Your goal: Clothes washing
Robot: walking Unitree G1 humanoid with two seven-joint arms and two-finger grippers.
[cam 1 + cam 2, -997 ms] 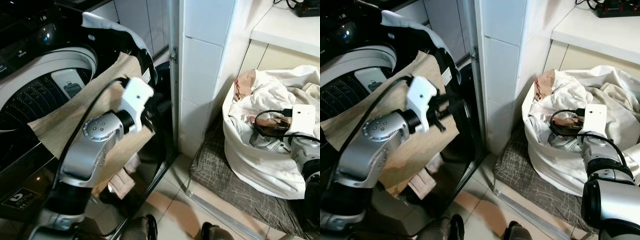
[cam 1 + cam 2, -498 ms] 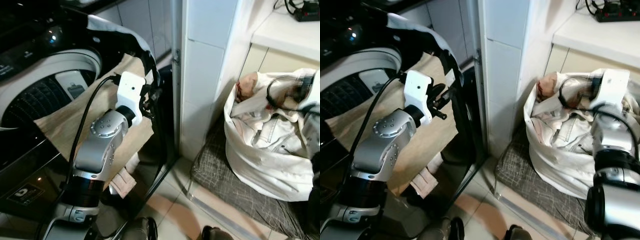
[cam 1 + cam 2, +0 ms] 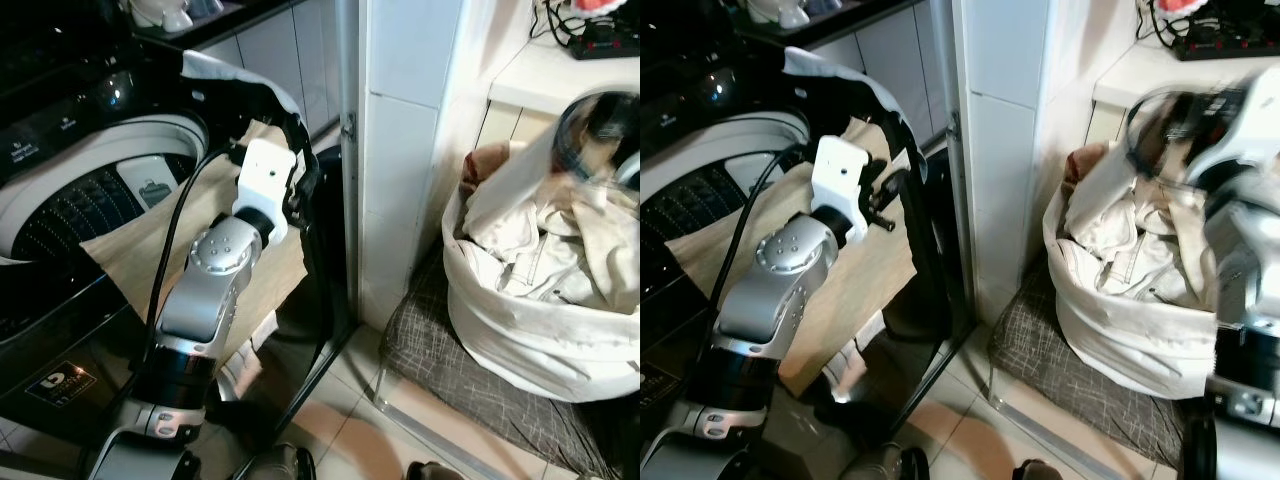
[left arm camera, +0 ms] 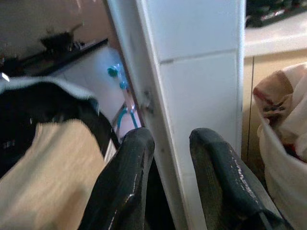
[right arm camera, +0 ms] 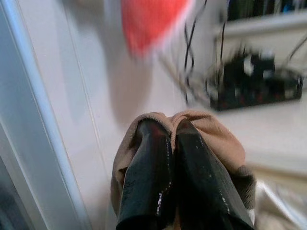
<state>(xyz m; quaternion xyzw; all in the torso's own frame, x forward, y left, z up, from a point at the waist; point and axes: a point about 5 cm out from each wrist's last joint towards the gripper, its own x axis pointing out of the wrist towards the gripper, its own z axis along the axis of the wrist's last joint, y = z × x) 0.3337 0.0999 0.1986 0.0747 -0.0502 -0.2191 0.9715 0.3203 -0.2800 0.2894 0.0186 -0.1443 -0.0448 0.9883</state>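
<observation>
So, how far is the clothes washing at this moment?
Done: a tan cloth already lies over the washing machine rim. In hand: the right gripper is shut on a beige garment, raised above the white laundry bag; the left gripper is open beside the machine. Left: the bag looks full.

Washing machine [image 3: 90, 190] left, laundry bag [image 3: 540, 330] right, tiled pillar [image 3: 410, 150] between.
</observation>
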